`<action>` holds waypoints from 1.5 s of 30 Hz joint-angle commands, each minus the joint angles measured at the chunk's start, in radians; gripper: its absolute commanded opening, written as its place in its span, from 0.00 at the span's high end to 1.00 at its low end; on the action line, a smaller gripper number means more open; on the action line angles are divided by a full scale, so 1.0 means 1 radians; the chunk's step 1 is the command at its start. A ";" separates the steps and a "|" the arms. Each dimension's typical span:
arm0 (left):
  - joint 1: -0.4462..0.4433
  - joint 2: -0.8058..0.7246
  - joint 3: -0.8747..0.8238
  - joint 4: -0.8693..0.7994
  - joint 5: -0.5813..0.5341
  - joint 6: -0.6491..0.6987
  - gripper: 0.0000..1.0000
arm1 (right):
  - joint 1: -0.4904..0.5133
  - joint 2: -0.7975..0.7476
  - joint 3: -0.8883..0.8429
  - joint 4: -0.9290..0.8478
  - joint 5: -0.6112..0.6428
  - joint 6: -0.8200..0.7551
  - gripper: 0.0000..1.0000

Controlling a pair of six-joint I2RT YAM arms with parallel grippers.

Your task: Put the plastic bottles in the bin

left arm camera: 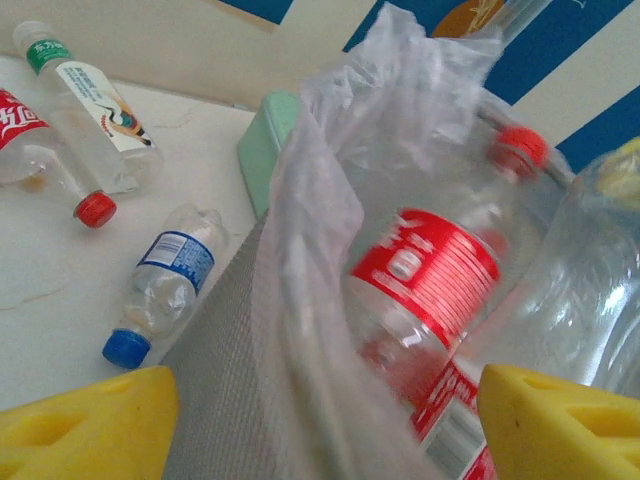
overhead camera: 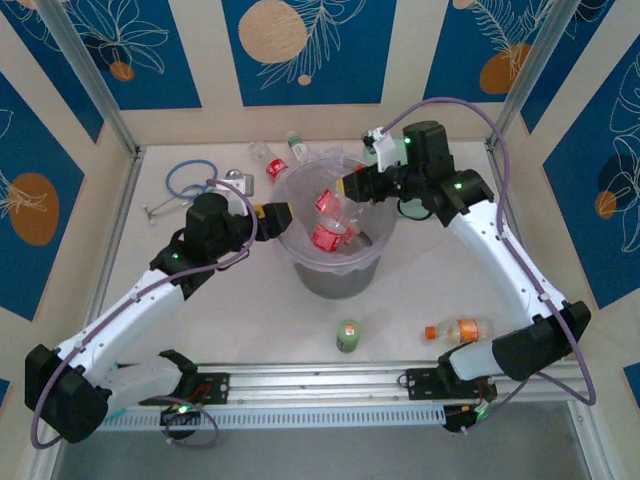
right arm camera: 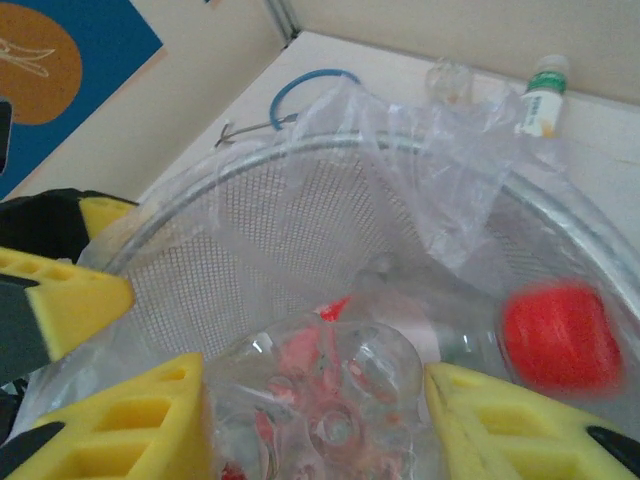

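Note:
The bin [overhead camera: 300,262] stands mid-table, lined with a clear bag. My left gripper [overhead camera: 276,218] is at its left rim, open, its yellow fingers [left arm camera: 90,425] astride the rim and bag. A red-labelled bottle [left arm camera: 430,275] lies blurred and loose inside the bin, just past them. My right gripper [overhead camera: 350,185] reaches over the far right rim, shut on a clear red-labelled bottle [right arm camera: 330,400] whose base sits between both pads [right arm camera: 140,425]. A green-labelled bottle [overhead camera: 348,335] stands in front of the bin, and an orange-capped bottle [overhead camera: 456,330] lies to its right.
Behind the bin lie a red-labelled bottle [overhead camera: 270,162] and a green-capped one [overhead camera: 298,148]; a blue-capped bottle [left arm camera: 160,290] lies beside the bin wall. A mint-green case [left arm camera: 265,140] sits behind the bin. A blue stethoscope [overhead camera: 190,180] lies at the back left.

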 commanded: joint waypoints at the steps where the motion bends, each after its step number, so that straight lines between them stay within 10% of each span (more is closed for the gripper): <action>1: -0.013 -0.006 0.051 -0.048 -0.059 0.007 0.24 | 0.079 0.029 -0.064 0.009 0.011 0.022 0.97; 24: -0.014 0.049 0.178 -0.254 -0.233 0.030 0.40 | 0.181 0.073 -0.221 0.197 -0.126 -0.056 0.93; 38: -0.014 0.174 0.291 -0.245 -0.140 0.089 0.38 | 0.105 0.003 0.076 -0.079 0.019 -0.036 0.11; 45: -0.015 0.221 0.320 -0.309 -0.144 0.135 0.44 | -0.083 -0.099 0.135 -0.332 0.098 0.159 0.02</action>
